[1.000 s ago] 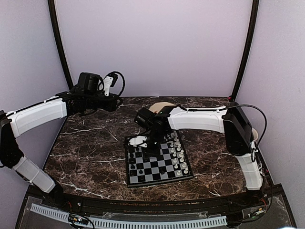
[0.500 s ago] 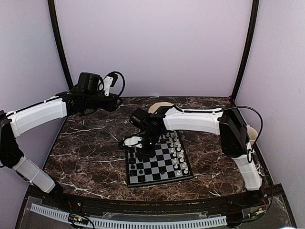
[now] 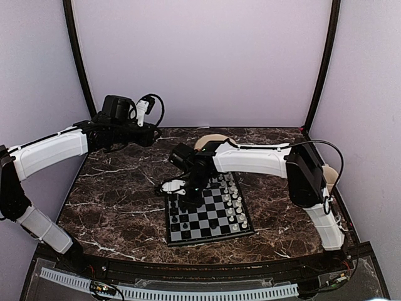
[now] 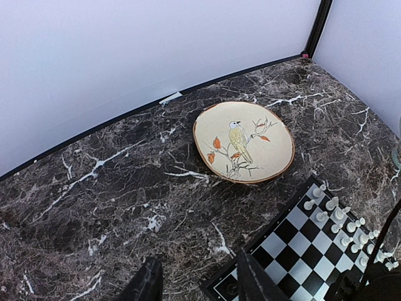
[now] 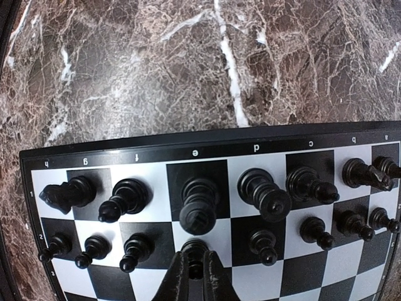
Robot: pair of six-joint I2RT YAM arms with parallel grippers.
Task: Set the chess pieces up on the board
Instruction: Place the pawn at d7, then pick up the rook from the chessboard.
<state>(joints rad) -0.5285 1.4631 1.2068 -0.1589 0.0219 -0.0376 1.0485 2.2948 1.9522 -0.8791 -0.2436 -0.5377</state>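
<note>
The board (image 3: pixel 210 239) lies in the middle of the table. White chess pieces (image 3: pixel 235 202) fill its right side, and black chess pieces (image 5: pixel 263 191) stand in two rows along its left side. My right gripper (image 5: pixel 196 277) is shut on a black pawn (image 5: pixel 196 249), which stands upright on the white square just in front of the black king (image 5: pixel 199 204). In the top view the right gripper (image 3: pixel 190 197) is low over the board's left side. My left gripper (image 4: pixel 200 285) is open and holds nothing. It hovers above the table near the board's corner (image 4: pixel 233 287).
A round beige plate (image 4: pixel 244 141) with a painted bird lies behind the board, also seen as the plate (image 3: pixel 210 138) in the top view. Black frame posts stand at the back corners. Marble table extends left of the board.
My right arm has moved slightly left over the board, keeping its gripper low at the black rows. The left arm has not moved.
</note>
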